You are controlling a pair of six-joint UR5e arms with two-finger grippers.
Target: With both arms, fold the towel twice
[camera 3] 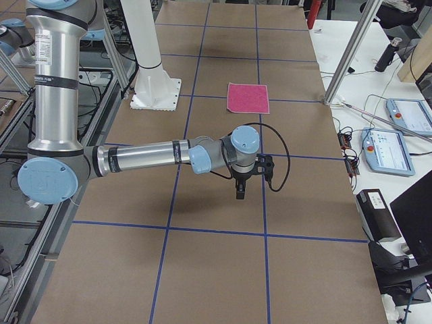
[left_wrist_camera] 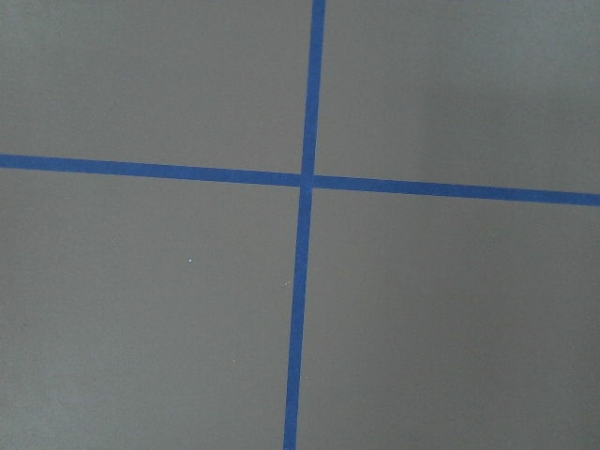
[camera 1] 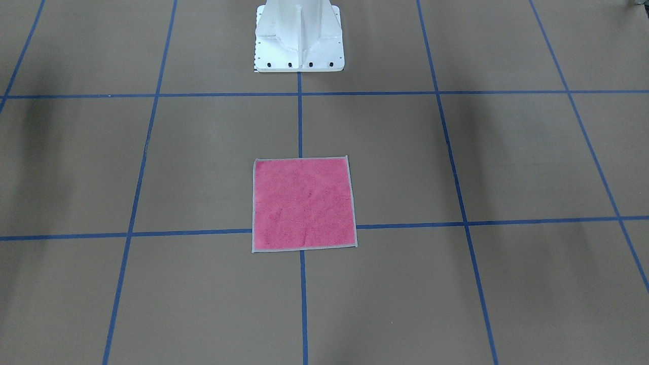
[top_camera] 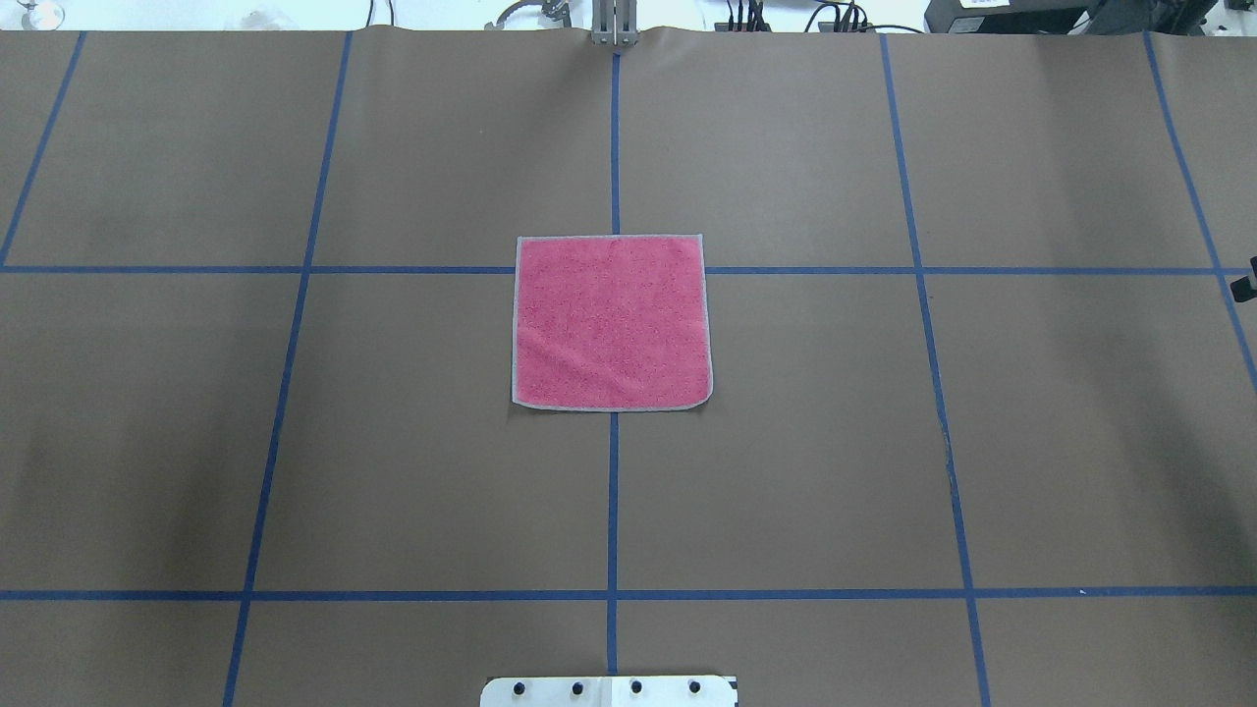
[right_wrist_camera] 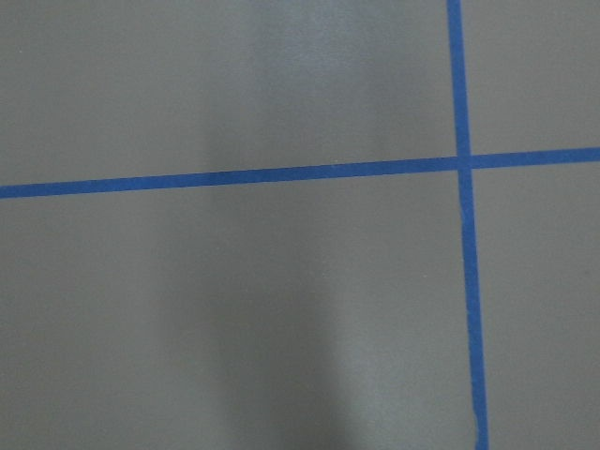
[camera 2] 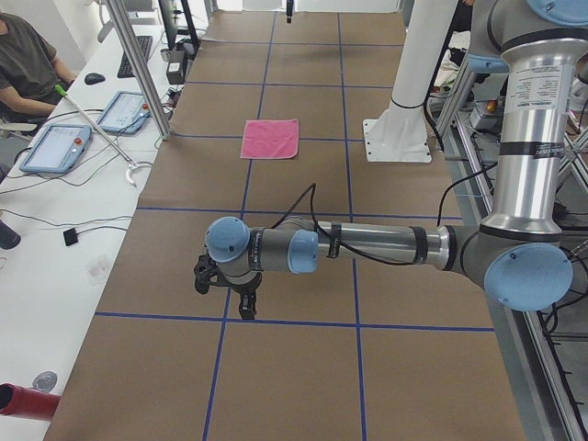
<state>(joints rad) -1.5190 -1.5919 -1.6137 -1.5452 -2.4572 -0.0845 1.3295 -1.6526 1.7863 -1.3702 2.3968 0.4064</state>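
The towel (camera 1: pixel 304 203) lies flat and unfolded, pink face up with light grey edging, at the middle of the brown table (top_camera: pixel 611 322). Both arms reach out low over the table's ends, far from the towel (camera 2: pixel 270 139). My left gripper (camera 2: pixel 244 308) shows only in the exterior left view, pointing down over a blue tape line. My right gripper (camera 3: pixel 239 191) shows in the exterior right view and, small, at the top of the left one, also pointing down, well short of the towel (camera 3: pixel 248 98). Whether either is open or shut I cannot tell. Both wrist views show only bare table and tape crossings.
The white pedestal base (camera 1: pixel 299 45) stands behind the towel on the robot's side. Blue tape lines (top_camera: pixel 614 491) grid the table. A side desk holds tablets (camera 2: pixel 55 147), a keyboard and cables, with a seated person (camera 2: pixel 28 64). Frame posts (camera 3: pixel 344 61) stand at the table's edge.
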